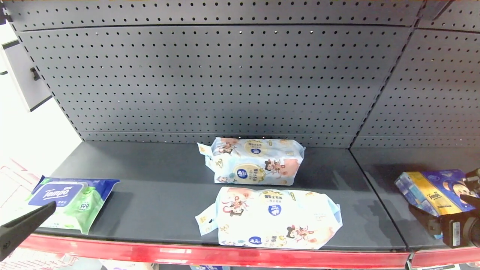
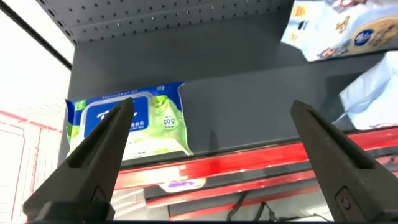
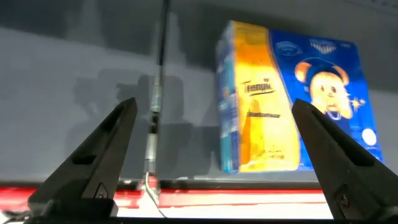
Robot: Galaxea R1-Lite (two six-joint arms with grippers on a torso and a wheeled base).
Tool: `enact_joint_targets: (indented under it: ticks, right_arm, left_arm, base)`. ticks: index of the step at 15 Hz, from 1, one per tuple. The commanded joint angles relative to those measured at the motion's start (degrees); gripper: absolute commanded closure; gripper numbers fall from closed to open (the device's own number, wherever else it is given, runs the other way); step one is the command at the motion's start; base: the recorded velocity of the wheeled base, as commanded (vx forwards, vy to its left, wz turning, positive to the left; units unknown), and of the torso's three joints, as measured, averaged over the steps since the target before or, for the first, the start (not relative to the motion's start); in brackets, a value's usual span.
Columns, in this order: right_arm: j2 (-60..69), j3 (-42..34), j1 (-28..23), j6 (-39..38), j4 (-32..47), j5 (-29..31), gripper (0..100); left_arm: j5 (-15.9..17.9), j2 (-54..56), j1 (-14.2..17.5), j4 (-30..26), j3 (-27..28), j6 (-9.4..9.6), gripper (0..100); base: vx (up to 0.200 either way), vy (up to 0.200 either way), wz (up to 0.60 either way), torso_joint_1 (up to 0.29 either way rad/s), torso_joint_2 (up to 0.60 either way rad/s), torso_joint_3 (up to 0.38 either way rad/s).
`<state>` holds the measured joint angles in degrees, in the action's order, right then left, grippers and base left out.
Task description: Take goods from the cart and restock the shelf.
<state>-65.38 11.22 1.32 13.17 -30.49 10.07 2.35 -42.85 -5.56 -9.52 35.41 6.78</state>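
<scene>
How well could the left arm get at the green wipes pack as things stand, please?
Probably yes: the left pincer is open just in front of the wipes pack, which lies flat at the shelf's front edge, with nothing between them.

Light comes from overhead and in front, bright and even. In my head view the shelf (image 1: 168,195) deck has a dull sheen, and the nearer tissue pack (image 1: 275,219) is washed pale by glare. The wipes pack (image 1: 75,200) throws a soft shadow to its right. Past the shelf's left end everything is blown out white. The pegboard (image 1: 225,82) bows at the edges from lens distortion. Near my wrist cameras the fingers (image 2: 93,155) of my left end effector (image 2: 212,104) and my right end effector (image 3: 214,104) look soft, and faint shadows lie on the shelf beside the box (image 3: 292,93).
</scene>
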Motion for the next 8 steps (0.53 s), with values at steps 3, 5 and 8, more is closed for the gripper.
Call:
enact_joint_targets:
  ticks: [3,5,8]
  right_arm:
    - [0.0,-0.4,0.0,-0.6,0.0,-0.1,0]
    - [0.3,-0.5,0.1,-1.8,-0.2,-0.2,0]
    - [3.8,-4.4,0.2,-3.1,0.0,-5.9,0]
  left_arm:
    - [0.2,-0.1,0.0,0.0,0.0,-0.01,0]
    - [0.3,0.0,-0.1,0.0,-0.1,-0.01,0]
    - [0.4,0.0,-0.1,0.0,-0.8,-0.01,0]
  base:
    - [0.000,0.000,0.00,0.000,0.00,0.000]
    - [0.000,0.000,0.00,0.000,0.00,0.000]
    - [0.000,0.000,0.00,0.000,0.00,0.000]
